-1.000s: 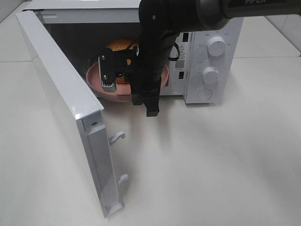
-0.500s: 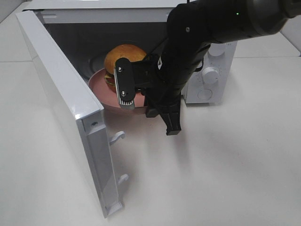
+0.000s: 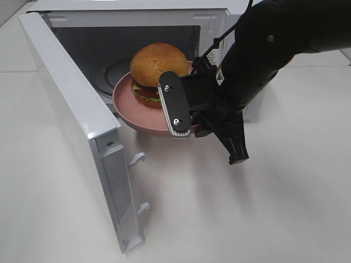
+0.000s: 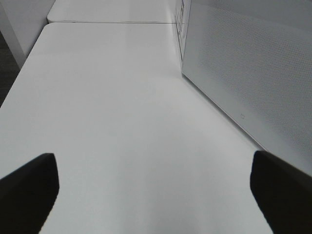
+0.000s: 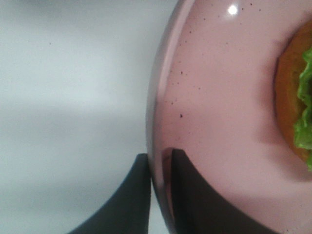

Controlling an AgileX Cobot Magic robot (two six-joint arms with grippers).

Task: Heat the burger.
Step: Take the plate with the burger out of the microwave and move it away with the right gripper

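Note:
The burger, with an orange domed bun and green lettuce, sits on a round pink plate at the mouth of the open microwave. My right gripper is shut on the plate's right rim, one silver-padded finger above it and the other below. In the right wrist view the dark fingers pinch the plate edge, and the burger shows at the side. My left gripper is open over bare table, away from the microwave, and does not appear in the high view.
The microwave's white door swings out wide to the left, its latch hooks pointing over the table. The black right arm covers the microwave's control panel. White table spreads out in front.
The right arm has swung to the right and turned. The plate with the burger has shifted right with it, and the burger is now mostly in view.

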